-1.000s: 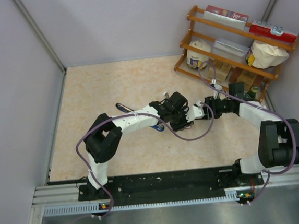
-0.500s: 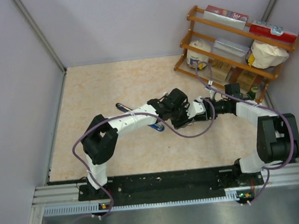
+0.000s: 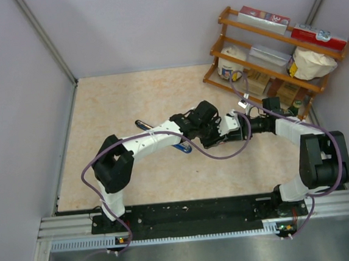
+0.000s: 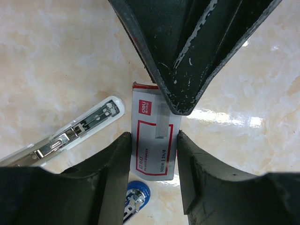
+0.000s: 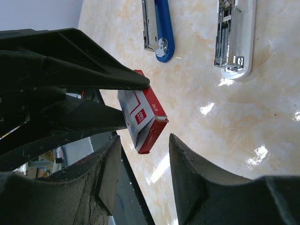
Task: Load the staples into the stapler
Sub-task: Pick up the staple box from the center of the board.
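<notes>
Hovering above mid-counter (image 5: pixel 262 108): staple box (image 5: pixel 140 115), clamped in left jaws. Right jaws parted around its free end. Blue stapler (image 5: pixel 159 28) and white stapler (image 5: pixel 234 37) lie on the counter, side by side.

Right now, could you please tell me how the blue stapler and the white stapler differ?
The blue plastic stapler has its metal strip along one side; the white plastic stapler shows its metal channel centred. The white one looks broader than the blue one. Both lie apart on the beige marbled table, neither held.
</notes>
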### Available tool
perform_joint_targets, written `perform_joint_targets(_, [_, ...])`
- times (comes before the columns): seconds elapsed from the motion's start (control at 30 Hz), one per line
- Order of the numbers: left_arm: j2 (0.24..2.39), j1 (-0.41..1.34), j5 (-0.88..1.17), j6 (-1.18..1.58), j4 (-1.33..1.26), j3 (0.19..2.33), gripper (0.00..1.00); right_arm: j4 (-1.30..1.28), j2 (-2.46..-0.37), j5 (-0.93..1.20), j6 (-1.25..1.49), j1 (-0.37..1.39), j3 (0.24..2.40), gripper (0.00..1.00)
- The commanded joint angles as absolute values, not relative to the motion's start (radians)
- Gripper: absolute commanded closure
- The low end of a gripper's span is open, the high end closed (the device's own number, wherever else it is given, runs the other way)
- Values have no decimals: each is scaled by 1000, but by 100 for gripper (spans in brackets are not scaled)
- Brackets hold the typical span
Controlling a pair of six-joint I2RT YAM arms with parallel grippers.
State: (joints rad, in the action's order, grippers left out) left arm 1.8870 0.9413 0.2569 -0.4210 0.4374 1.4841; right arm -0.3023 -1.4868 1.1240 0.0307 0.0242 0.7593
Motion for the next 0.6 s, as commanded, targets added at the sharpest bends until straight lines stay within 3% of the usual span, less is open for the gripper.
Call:
perform_joint_targets(0.0, [1827,937,268,-419,426,1500,54,-276,-1482,1195,41,9,785,55])
perform_joint_targets(0.57, [1810,937,275,-422,428,1488,53,-276,-1506,1200,71,-41,795,60])
